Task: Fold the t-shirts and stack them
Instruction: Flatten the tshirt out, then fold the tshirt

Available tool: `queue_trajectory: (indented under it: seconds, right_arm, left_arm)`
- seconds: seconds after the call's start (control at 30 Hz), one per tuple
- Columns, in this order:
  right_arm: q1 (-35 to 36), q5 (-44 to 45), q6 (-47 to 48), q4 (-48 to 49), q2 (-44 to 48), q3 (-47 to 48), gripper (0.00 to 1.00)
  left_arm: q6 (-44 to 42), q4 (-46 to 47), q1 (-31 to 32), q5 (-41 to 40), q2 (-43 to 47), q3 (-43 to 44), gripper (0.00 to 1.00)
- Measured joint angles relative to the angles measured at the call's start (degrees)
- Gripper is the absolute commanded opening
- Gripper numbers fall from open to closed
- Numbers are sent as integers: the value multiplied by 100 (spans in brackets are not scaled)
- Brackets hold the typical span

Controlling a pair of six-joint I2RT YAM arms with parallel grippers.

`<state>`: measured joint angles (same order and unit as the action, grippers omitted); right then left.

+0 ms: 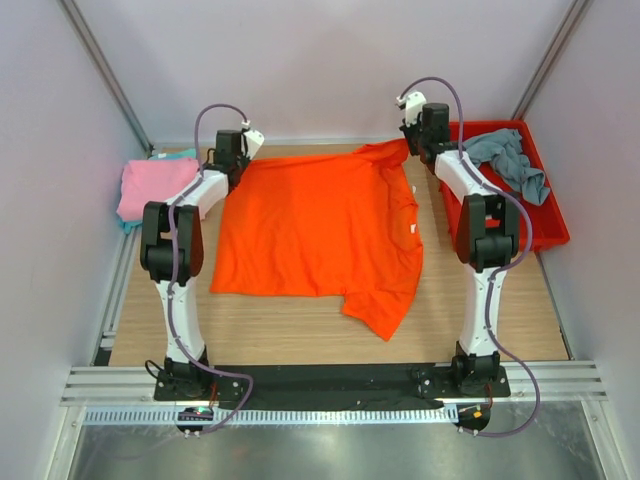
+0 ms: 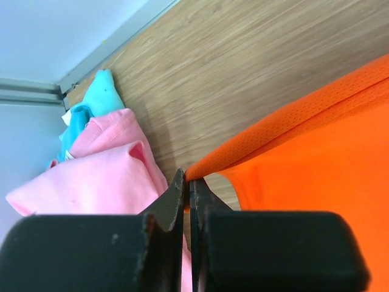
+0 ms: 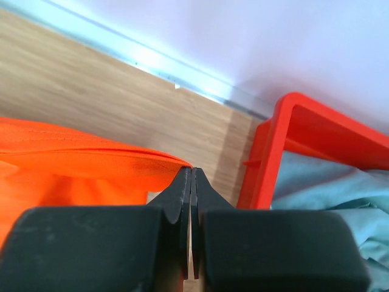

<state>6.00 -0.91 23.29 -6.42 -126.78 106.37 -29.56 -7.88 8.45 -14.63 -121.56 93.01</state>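
The bright orange t-shirt point(image 1: 320, 230) lies spread on the wooden table, its far edge lifted at both corners. My left gripper point(image 1: 237, 160) is shut on its far left corner, seen in the left wrist view point(image 2: 188, 179) with orange cloth point(image 2: 304, 152) pinched between the jaws. My right gripper point(image 1: 412, 142) is shut on the far right corner; orange cloth point(image 3: 91, 161) runs into its closed jaws point(image 3: 191, 173). The folded pink t-shirt point(image 1: 150, 187) lies on the teal one point(image 1: 178, 155) at the far left. The grey-blue t-shirt point(image 1: 510, 160) lies in the red bin.
The red plastic bin point(image 1: 545, 225) stands at the far right, close beside my right arm; its wall shows in the right wrist view point(image 3: 267, 158). White walls enclose the table on three sides. Bare wood shows along the near side point(image 1: 300, 340).
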Motion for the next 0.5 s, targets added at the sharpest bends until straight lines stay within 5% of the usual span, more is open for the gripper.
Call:
queue_trajectory:
  seconds: [0.2,0.5]
  right_arm:
    - [4,42,-98,85,-61,122,1]
    - [4,87,-55,195,496,-1045,1]
  left_arm:
    - [42,17,4,-37,0,2,0]
    - [42,39,7,48,391,-839,0]
